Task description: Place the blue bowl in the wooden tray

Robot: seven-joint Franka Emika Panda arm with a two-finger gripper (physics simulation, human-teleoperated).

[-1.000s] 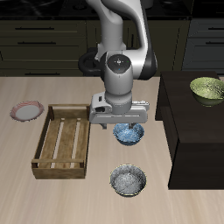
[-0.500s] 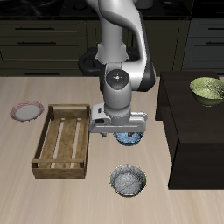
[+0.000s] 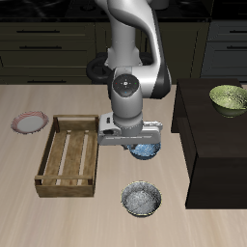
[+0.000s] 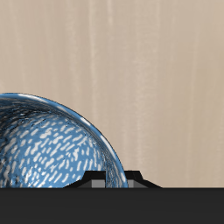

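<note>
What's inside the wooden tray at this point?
Nothing: only the tray's bare slats show. The blue bowl sits on the table beside it, mostly hidden under the pincer.

The rectangular light-brown wooden tray with slatted bottom lies open from above, nothing inside it. Bare pale wooden table separates it from the small blue white-speckled bowl, which the arm's pincer crowds from above. Nearer the front edge a grey speckled bowl stands apart, off that path. A dark raised counter walls the bowl's other side, carrying a yellow-green bowl. A small pink-rimmed plate sits beyond the tray.
</note>
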